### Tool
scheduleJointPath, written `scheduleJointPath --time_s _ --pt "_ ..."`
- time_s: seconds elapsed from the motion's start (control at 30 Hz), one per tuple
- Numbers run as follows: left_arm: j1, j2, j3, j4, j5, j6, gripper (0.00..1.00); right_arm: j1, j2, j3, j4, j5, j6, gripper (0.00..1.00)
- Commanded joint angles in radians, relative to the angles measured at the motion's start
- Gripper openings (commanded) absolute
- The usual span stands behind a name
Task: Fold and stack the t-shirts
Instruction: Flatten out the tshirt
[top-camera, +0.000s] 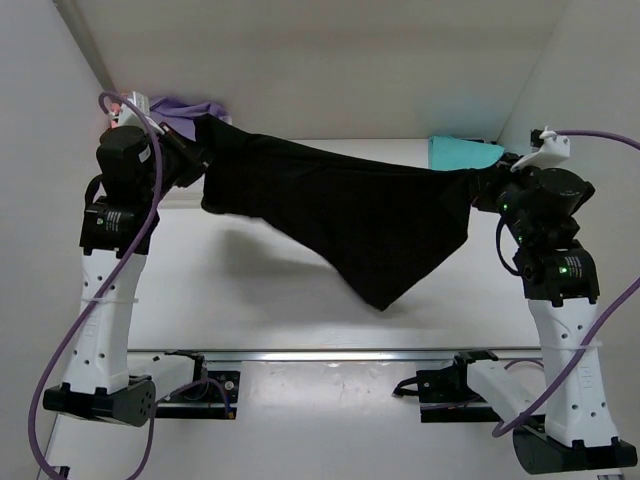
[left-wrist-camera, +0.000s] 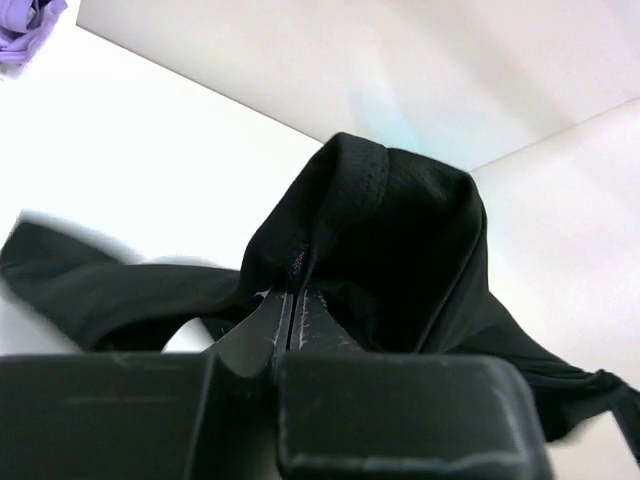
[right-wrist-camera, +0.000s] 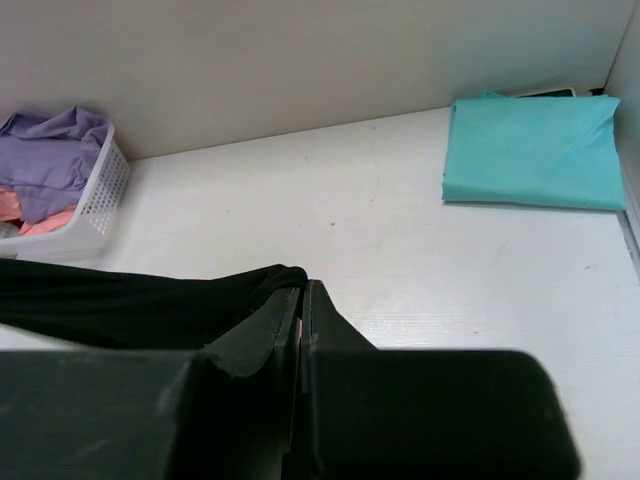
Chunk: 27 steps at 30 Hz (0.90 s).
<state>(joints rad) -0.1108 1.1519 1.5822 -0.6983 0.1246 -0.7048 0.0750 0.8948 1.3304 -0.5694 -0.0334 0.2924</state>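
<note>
A black t-shirt (top-camera: 340, 215) hangs stretched in the air between my two grippers, sagging to a point above the table. My left gripper (top-camera: 197, 158) is shut on its left end; in the left wrist view the closed jaws pinch the black cloth (left-wrist-camera: 380, 230). My right gripper (top-camera: 478, 185) is shut on its right end; the black cloth (right-wrist-camera: 130, 305) drapes left of the closed jaws. A folded teal t-shirt (right-wrist-camera: 535, 150) lies at the back right, also in the top view (top-camera: 462, 152). A lavender t-shirt (right-wrist-camera: 50, 150) and a salmon-pink one (right-wrist-camera: 45, 222) sit in the basket.
A white mesh basket (right-wrist-camera: 95, 215) stands at the back left, against the wall. The lavender cloth shows at the back left in the top view (top-camera: 185, 108). Side walls close in left and right. A metal rail (top-camera: 330, 353) runs along the near edge.
</note>
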Motion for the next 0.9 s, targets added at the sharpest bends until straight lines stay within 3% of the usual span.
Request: scheduleJointPath --time_s 0.0,0.13,0.33,0.37,0.43,0.5,0.57,0.6,0.67,0.73,0.87 --pt "0.022 0.035 0.076 -0.036 -0.166 0.027 0.00 -0.072 -0.005 -0.014 -0.018 0.050 -0.028 0.00" --pt "0.029 0.104 0.072 -0.014 -0.128 -0.002 0.00 -0.040 0.024 -0.036 0.015 0.079 -0.033 0.00" --pt "0.019 0.316 -0.004 0.063 -0.080 -0.035 0.03 -0.011 0.205 -0.036 0.109 0.093 -0.053 0.00" --pt "0.014 0.345 -0.010 0.078 -0.082 -0.035 0.11 -0.004 0.254 -0.036 0.135 0.114 -0.059 0.01" --pt "0.026 0.448 0.004 0.120 -0.042 -0.035 0.54 -0.003 0.352 -0.004 0.175 0.122 -0.087 0.00" --pt "0.037 0.588 0.056 0.132 -0.002 -0.041 0.65 0.003 0.511 0.059 0.187 0.121 -0.102 0.00" --pt "0.042 0.664 0.142 0.117 0.049 -0.042 0.68 -0.001 0.616 0.162 0.177 0.147 -0.107 0.25" --pt "0.031 0.683 0.150 0.115 0.040 -0.033 0.67 -0.001 0.663 0.183 0.175 0.150 -0.104 0.43" --pt "0.010 0.666 0.147 0.093 0.024 -0.001 0.67 0.014 0.722 0.251 0.155 0.173 -0.107 0.47" --pt "0.007 0.629 0.034 0.095 0.021 0.024 0.67 0.032 0.743 0.254 0.137 0.197 -0.117 0.58" --pt "-0.013 0.516 -0.231 0.126 0.087 0.034 0.66 0.043 0.695 0.112 0.123 0.204 -0.099 0.67"
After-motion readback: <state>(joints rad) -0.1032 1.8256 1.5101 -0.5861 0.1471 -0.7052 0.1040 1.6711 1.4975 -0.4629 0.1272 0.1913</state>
